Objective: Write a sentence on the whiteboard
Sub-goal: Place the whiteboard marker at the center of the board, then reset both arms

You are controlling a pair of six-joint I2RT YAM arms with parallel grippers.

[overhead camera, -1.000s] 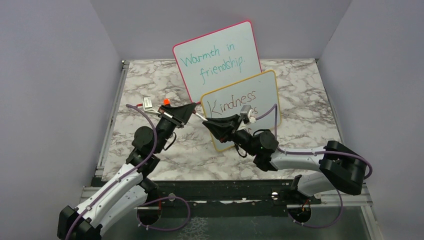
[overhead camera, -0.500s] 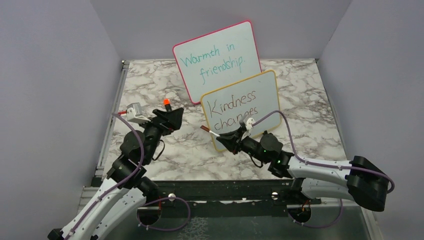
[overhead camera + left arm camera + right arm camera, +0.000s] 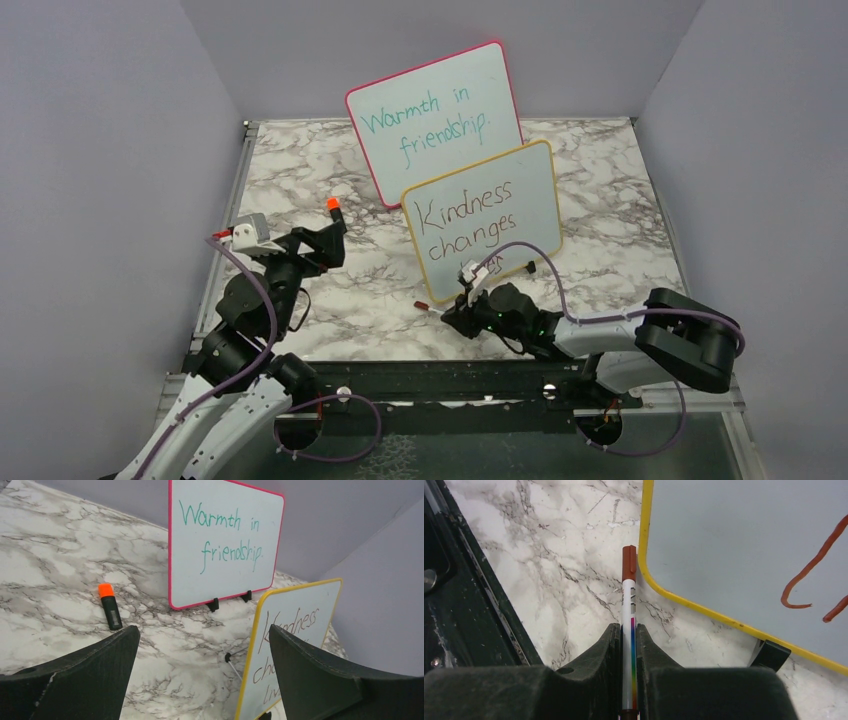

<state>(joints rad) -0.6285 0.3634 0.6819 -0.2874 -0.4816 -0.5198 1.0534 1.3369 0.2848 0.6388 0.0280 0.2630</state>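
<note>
The yellow-framed whiteboard [image 3: 535,190] stands upright at mid-table. Its reddish-brown sentence [image 3: 465,205] reads "Kindness changes"; the right arm's cable covers most of a third line. In the left wrist view the whiteboard [image 3: 300,605] is at the right and the sentence [image 3: 292,622] is partly behind a finger. My right gripper [image 3: 452,314] is low by the board's lower left corner, shut on a white marker [image 3: 628,600] with a brown-red cap. The cap lies beside the whiteboard's frame [image 3: 646,575]. My left gripper [image 3: 328,235] stands open and empty, left of the board.
A pink-framed board [image 3: 435,110] with teal writing stands behind the yellow one. A black marker with an orange cap [image 3: 333,205] lies on the marble table [image 3: 300,170], left of the boards. Grey walls close in the sides and back.
My left gripper has opened and drawn back to the left, away from the marker. My right arm has carried the marker down from the board's face to near the table.
</note>
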